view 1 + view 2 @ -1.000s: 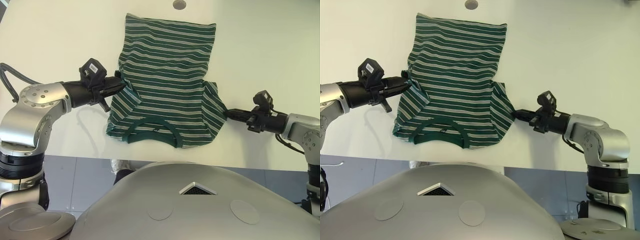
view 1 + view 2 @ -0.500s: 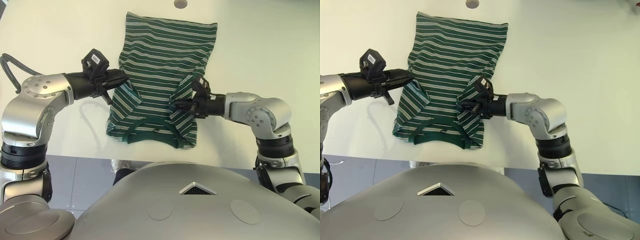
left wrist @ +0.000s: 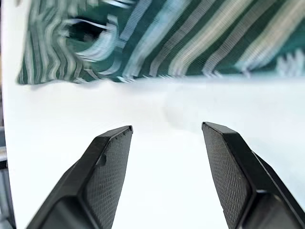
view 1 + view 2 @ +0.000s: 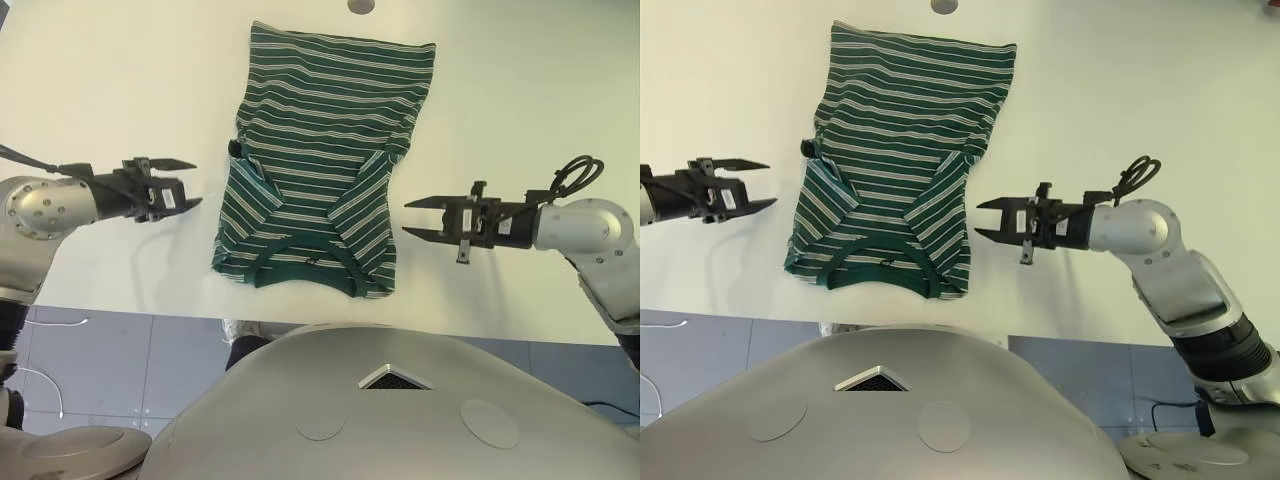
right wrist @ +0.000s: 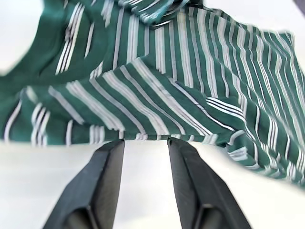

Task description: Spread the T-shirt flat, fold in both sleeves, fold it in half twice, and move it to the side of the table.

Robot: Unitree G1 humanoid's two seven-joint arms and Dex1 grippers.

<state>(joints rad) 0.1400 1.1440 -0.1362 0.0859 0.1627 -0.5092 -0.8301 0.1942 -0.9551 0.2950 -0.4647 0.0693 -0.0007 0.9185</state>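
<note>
Lying collar-first near the front edge of the white table [image 4: 520, 90], the green striped T-shirt [image 4: 320, 160] has both sleeves folded in over its body. The left gripper [image 4: 190, 182] hovers just off its left side, fingers spread and empty. The right gripper [image 4: 410, 218] hangs just off the right side, also parted and empty. The hem ends near a small grey disc [image 4: 360, 6].

I see both sleeves of the green white-striped T-shirt [image 4: 325, 150] now lying folded inward and let go; my left gripper [image 4: 192, 183] and right gripper [image 4: 408, 218] have drawn back off it, fingers apart.
</note>
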